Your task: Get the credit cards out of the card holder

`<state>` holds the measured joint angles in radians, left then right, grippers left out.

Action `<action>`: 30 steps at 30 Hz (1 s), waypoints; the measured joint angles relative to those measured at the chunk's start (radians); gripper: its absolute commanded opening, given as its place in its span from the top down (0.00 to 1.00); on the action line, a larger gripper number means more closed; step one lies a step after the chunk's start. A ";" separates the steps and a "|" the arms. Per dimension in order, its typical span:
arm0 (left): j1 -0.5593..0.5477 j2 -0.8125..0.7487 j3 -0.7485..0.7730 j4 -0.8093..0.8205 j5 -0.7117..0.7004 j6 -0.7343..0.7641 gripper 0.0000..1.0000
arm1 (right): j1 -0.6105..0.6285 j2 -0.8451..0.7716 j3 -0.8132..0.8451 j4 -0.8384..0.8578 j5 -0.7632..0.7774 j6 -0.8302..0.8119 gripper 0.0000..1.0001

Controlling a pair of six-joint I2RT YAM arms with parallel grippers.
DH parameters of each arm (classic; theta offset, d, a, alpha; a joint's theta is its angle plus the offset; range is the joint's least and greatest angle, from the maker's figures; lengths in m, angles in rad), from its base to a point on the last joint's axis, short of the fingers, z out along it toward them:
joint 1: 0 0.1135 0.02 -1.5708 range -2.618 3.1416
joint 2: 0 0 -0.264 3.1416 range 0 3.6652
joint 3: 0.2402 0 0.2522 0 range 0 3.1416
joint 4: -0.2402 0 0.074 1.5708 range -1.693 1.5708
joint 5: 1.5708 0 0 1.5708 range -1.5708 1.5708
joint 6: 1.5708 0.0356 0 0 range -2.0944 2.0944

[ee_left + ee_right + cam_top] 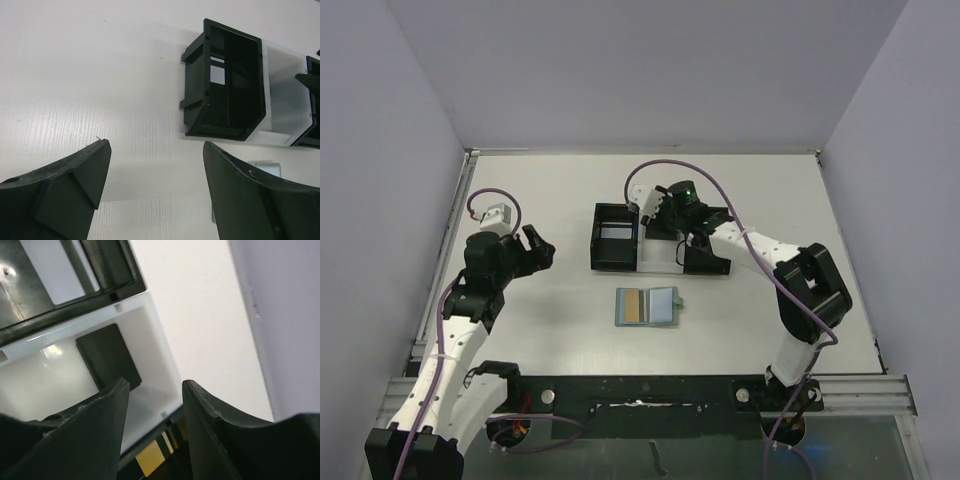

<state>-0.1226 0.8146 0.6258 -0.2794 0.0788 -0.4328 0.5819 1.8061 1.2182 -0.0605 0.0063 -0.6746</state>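
Note:
The card holder (647,307) lies open and flat on the table's near middle. A gold-orange credit card (633,307) sits in its left pocket, next to the pale blue right pocket. A corner of the holder (266,167) shows by my left gripper's right finger. A black credit card (108,356) lies flat on the floor of the white tray (161,347). My right gripper (155,390) hangs over that tray (658,260), jaws apart with nothing between them. My left gripper (157,150) stands open over bare table at the left (535,245), holding nothing.
Two black square boxes (616,236) (707,258) flank the white tray at the table's centre back. The left box (225,85) stands ahead and to the right of my left gripper. A yellow patch (150,457) shows below the tray's near edge. Grey walls surround the table.

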 measured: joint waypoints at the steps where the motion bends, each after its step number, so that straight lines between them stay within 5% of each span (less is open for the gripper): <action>1: 0.000 0.001 0.000 0.000 0.002 0.000 0.27 | 0.000 -0.034 -0.016 0.023 0.000 0.008 0.52; 8: 0.000 0.018 0.000 0.000 0.008 0.000 0.27 | 0.002 -0.173 -0.053 0.106 0.019 0.154 0.46; 11: 0.000 0.022 0.000 0.000 0.011 0.000 0.26 | 0.001 -0.288 -0.155 0.178 0.026 0.328 0.44; 14: 0.000 0.033 -0.001 0.008 0.024 0.000 0.26 | -0.004 -0.395 -0.235 0.183 0.055 0.585 0.30; 22: 0.000 0.084 -0.001 0.014 0.049 -0.003 0.26 | -0.087 -0.452 -0.278 0.061 -0.047 1.145 0.30; 30: 0.000 0.084 -0.001 0.014 0.035 -0.004 0.26 | 0.069 -0.336 -0.243 -0.208 0.098 1.310 0.32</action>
<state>-0.1226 0.8986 0.6247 -0.2653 0.1143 -0.4366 0.6506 1.4696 0.9749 -0.2680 0.1047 0.6353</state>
